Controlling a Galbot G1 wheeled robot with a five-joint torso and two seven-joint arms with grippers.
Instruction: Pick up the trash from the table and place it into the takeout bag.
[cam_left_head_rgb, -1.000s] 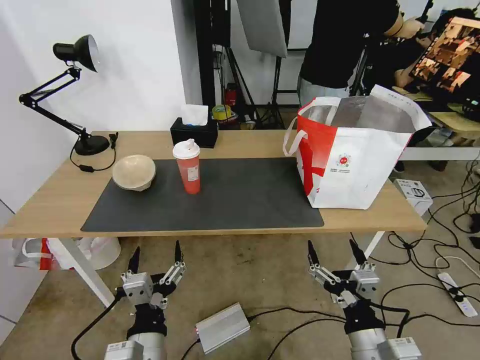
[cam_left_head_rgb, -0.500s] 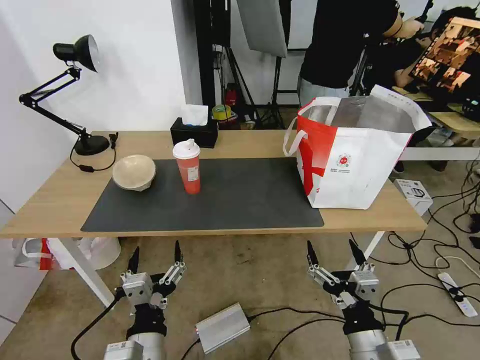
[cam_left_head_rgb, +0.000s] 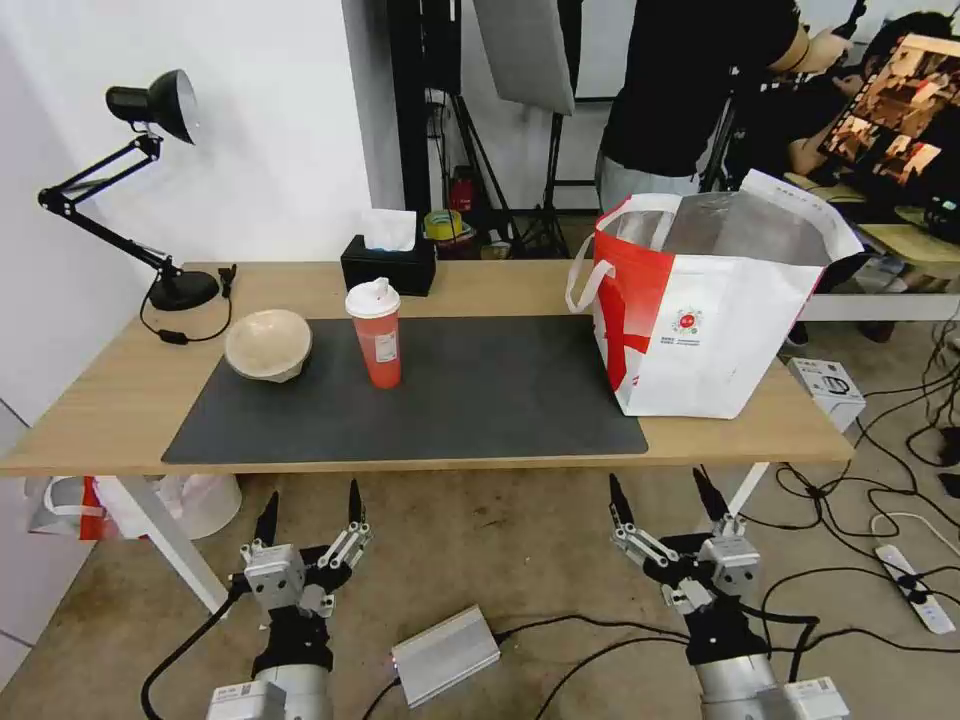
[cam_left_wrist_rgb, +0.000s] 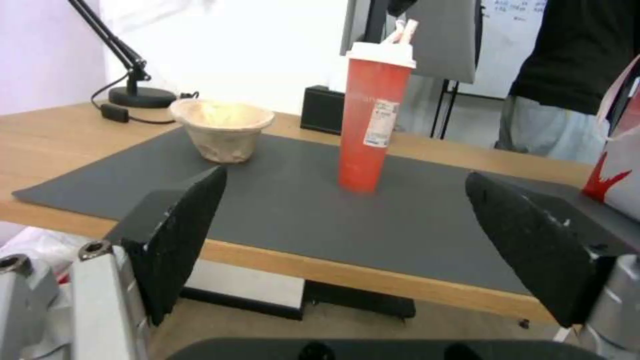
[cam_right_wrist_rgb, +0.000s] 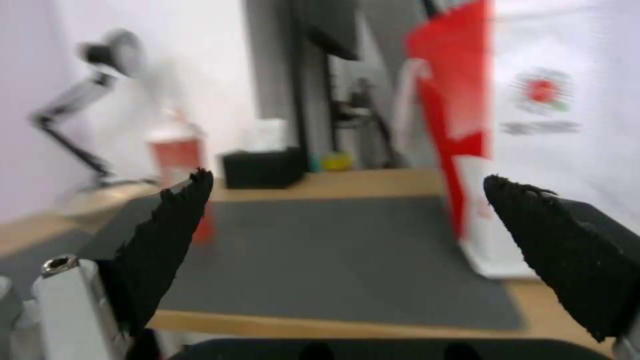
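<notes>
— How many bits of trash on the table (cam_left_head_rgb: 120, 400)?
— Two: one red cup (cam_left_head_rgb: 374, 333) and one beige bowl (cam_left_head_rgb: 267, 344), both on the mat (cam_left_head_rgb: 480, 400); one takeout bag (cam_left_head_rgb: 700, 310) stands at its right end.
— The grippers?
— Left gripper (cam_left_head_rgb: 310, 512) and right gripper (cam_left_head_rgb: 668, 496) hang below the table edge, both spread wide, holding nothing.

White wall (cam_left_head_rgb: 280, 120); cable-strewn floor (cam_left_head_rgb: 500, 560)

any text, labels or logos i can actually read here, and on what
None can be read.
takeout bag: round red logo with a line of print beneath, too small.
red cup: white sticker label, print blurred.
white box on the floor: dark print, too small.
</notes>
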